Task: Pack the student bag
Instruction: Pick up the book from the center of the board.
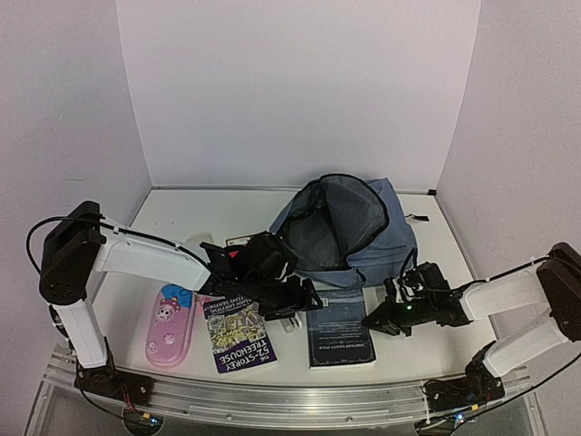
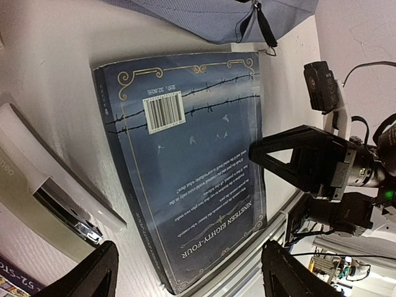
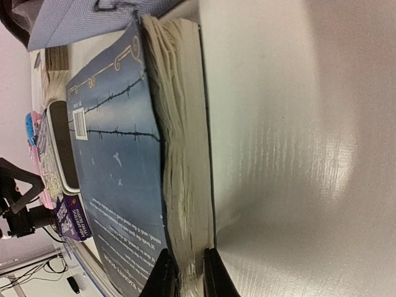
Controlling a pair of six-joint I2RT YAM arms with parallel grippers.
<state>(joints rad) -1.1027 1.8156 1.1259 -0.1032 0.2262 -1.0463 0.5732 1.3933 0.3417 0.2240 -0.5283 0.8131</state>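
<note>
The student bag (image 1: 363,232), slate-blue with its mouth wide open, stands at the back middle; its fabric edge also shows as the bag (image 2: 204,18) and bag (image 3: 74,18). In front of it a dark blue book (image 1: 340,331) lies flat, back cover up. My right gripper (image 1: 374,320) is shut on the book (image 3: 117,161)'s right page edge, with the gripper (image 3: 190,272) pinching the pages top and bottom. My left gripper (image 1: 300,300) hovers open above the book (image 2: 185,167), the gripper (image 2: 189,275) holding nothing.
A pink-and-blue pencil case (image 1: 171,325) and a purple Treehouse book (image 1: 238,334) lie at the front left. A white stapler-like object (image 2: 43,179) sits just left of the dark book. The metal rail (image 1: 300,391) runs along the near table edge.
</note>
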